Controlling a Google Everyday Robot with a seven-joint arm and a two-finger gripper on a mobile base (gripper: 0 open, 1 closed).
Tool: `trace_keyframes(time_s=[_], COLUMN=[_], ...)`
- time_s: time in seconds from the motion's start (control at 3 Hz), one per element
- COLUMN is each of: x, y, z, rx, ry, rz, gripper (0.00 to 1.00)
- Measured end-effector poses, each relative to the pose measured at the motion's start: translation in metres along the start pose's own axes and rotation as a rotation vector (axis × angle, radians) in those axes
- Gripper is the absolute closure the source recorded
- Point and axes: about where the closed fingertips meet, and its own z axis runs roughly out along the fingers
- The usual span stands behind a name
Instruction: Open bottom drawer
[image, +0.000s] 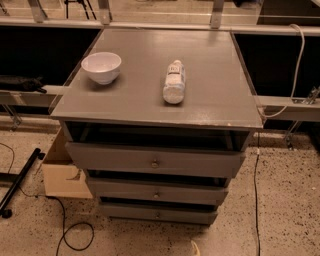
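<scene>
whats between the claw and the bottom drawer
Only bare speckled floor, seen in the camera view: the claw shows at the picture's bottom edge, in front of the bottom drawer.

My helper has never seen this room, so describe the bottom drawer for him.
Look for the grey cabinet carrying a white bowl and a bottle lying on its side; the gripper is just a pale tip at the view's lower edge, in front of it. The bottom drawer is the lowest of its three knobbed drawers, the one nearest the floor.
</scene>
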Motion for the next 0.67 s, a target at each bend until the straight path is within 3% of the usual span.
trace_keyframes(time_s=[0.67], x=[-0.010], y=[-0.014], z=[0.016], rx=[0.023], ry=[0.044], rz=[-0.011], gripper=[0.00])
